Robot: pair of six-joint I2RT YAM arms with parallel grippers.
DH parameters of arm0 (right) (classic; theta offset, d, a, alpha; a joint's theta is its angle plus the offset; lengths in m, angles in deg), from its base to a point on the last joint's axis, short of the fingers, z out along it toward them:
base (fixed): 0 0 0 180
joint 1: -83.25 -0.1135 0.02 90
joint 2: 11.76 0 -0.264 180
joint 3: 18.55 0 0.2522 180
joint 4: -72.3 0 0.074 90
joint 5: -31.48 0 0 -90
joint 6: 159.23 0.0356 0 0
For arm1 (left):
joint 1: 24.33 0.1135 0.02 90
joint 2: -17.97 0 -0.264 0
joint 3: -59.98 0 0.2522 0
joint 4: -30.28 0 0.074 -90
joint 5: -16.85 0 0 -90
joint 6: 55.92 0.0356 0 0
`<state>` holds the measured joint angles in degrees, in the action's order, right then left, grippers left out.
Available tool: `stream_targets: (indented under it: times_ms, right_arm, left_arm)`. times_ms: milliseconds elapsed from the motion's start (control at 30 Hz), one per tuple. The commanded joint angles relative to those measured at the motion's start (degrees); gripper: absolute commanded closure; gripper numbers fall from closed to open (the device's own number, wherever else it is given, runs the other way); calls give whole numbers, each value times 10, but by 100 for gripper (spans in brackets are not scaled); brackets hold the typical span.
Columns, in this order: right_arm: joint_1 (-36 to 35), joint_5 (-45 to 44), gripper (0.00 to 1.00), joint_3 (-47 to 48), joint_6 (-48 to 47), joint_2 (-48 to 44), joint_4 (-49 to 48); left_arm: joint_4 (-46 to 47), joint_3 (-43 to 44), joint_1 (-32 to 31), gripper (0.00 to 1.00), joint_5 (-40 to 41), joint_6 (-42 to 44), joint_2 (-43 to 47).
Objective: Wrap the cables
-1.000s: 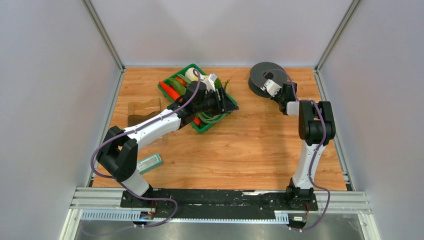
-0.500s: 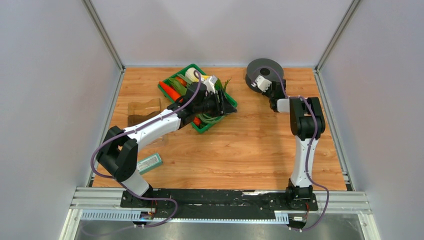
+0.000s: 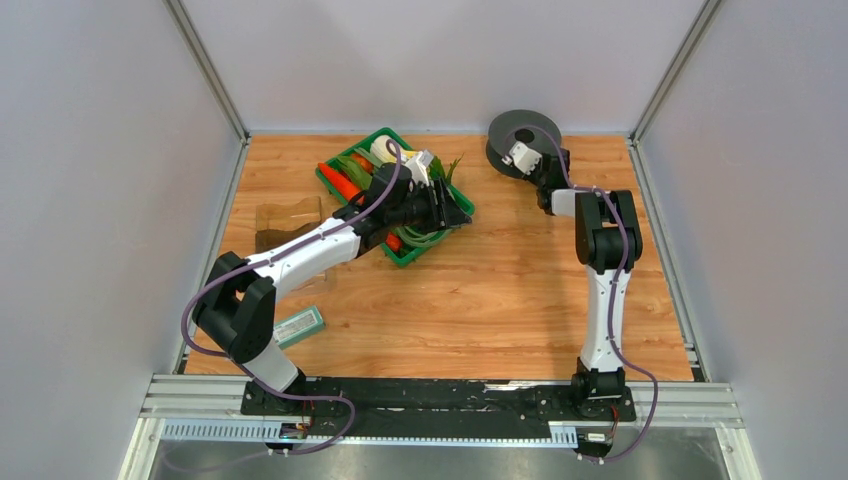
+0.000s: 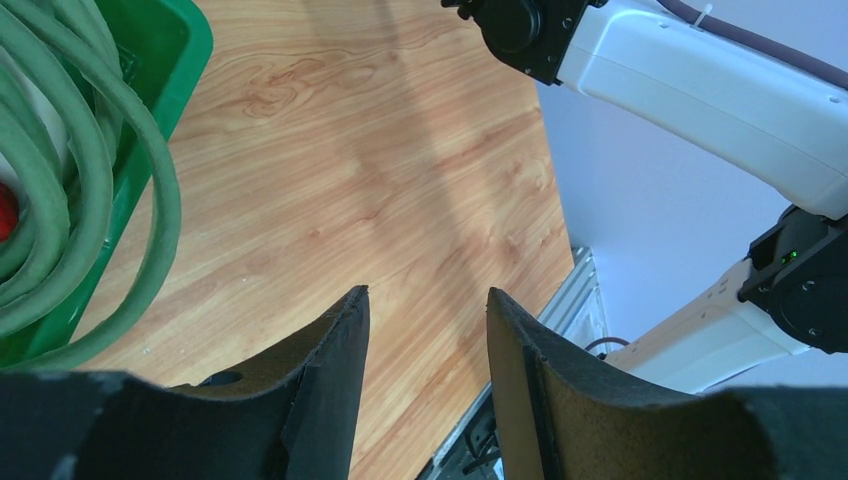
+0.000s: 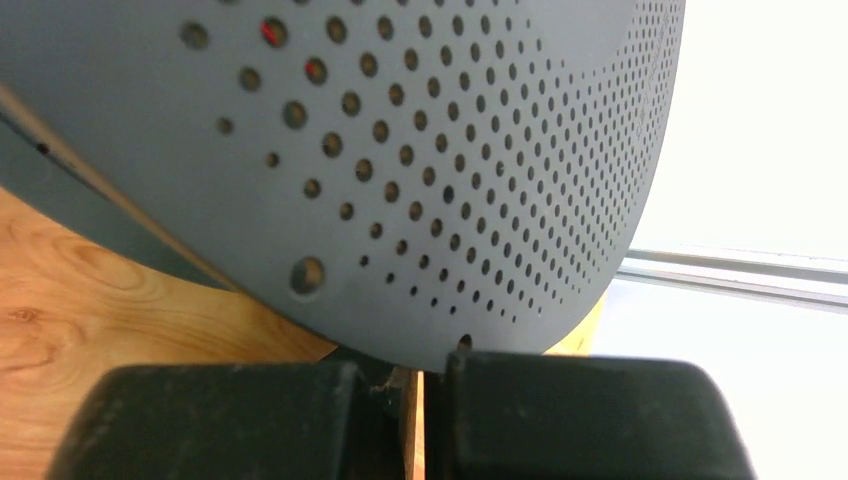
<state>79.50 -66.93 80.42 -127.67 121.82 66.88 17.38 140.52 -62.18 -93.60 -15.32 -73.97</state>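
Step in hand looks like winding onto the spool [image 3: 537,124], with the right arm doing the work. The right gripper [image 5: 415,378] sits at the rim of the perforated grey flange, jaws closed to a hairline slit. Whether the thread-thin wire is pinched in there cannot be told.

The red wire [image 5: 268,31] shows only as red glints behind a couple of flange holes in the right wrist view. So it sits inside the spool, at the far right of the table [image 3: 500,290]. Its long axis and heading cannot be told, since no free run of strand is visible (presumably coiled round the core).

The left gripper [image 4: 427,300] hangs about half open just beside the green tray [image 4: 188,45]. Nothing is between its fingers and bare wood lies below. The pale green strands [image 4: 95,190] alongside are not the task's thing.

Next move, as a judgement: the right gripper opens at the spool's rim. A strand this thin slips or snaps easily, so any pull should be light and steady.
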Motion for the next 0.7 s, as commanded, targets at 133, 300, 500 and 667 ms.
stream_targets:
  times_ms: [133,300,500,667]
  right_arm:
    - [-9,25,94,-21,-10,-9,-28]
    - [-9,16,82,-30,-11,-14,-31]
    - [0,17,80,-71,-17,-50,-40]
    - [17,17,73,-108,-19,-87,-41]
  left_arm:
    - [1,9,4,46,4,19,17]
    - [-6,10,7,42,10,26,23]
    - [-25,2,19,42,2,37,37]
    - [-39,-2,26,41,-3,63,56]
